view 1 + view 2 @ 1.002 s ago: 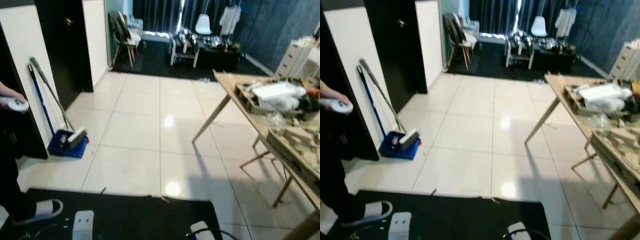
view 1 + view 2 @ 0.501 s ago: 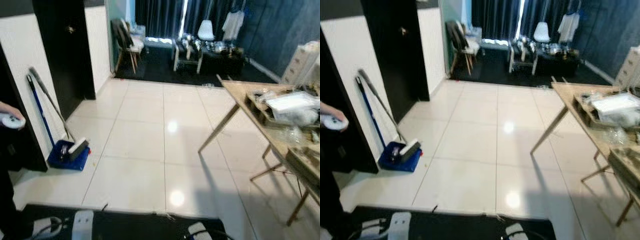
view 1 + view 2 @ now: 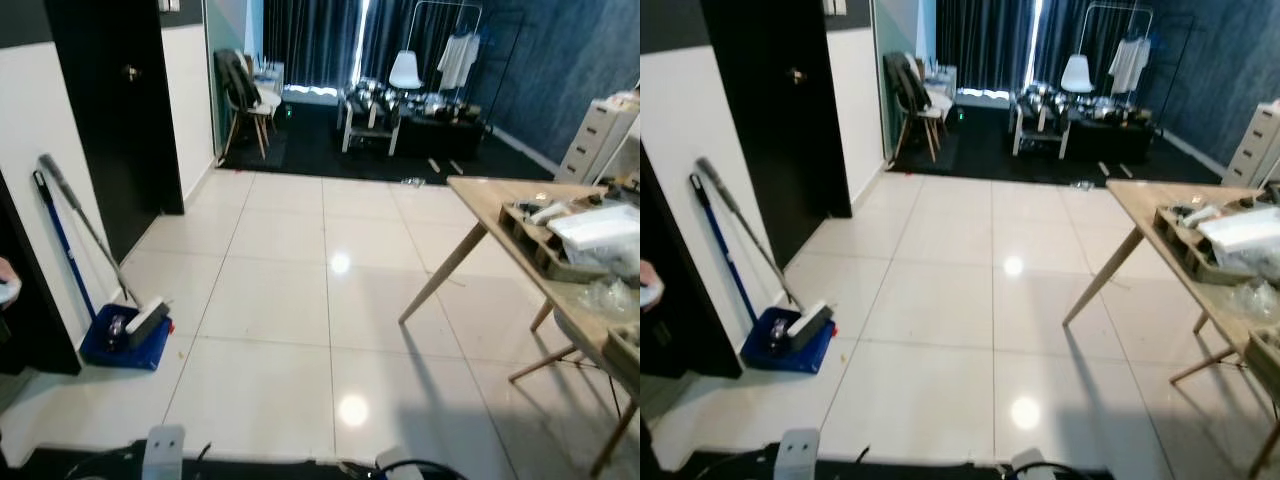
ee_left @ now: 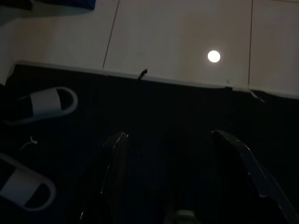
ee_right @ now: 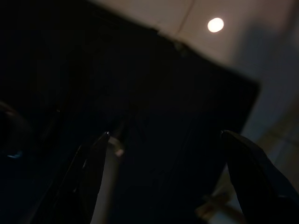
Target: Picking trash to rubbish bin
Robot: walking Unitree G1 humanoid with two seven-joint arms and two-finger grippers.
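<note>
Head view: white tile floor (image 3: 290, 300); blue dustpan (image 3: 125, 338) at 8 o'clock; cluttered wooden surface (image 3: 500, 200) at 3 o'clock. Which item is trash, or a bin, cannot be told.

Left wrist: left gripper (image 4: 170, 140) fingers apart over dark mat (image 4: 163, 107), near slippers (image 4: 46, 102).

Right wrist: right gripper (image 5: 166, 140) fingers apart, empty.

Glossy white tiled floor (image 3: 270, 300), wooden table (image 3: 505, 205), dark curtains (image 3: 320, 40)

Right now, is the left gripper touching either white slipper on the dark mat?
Apart. In the left wrist view, the left gripper hangs open over the dark mat, with bare mat between its fingers and both white slippers.
</note>
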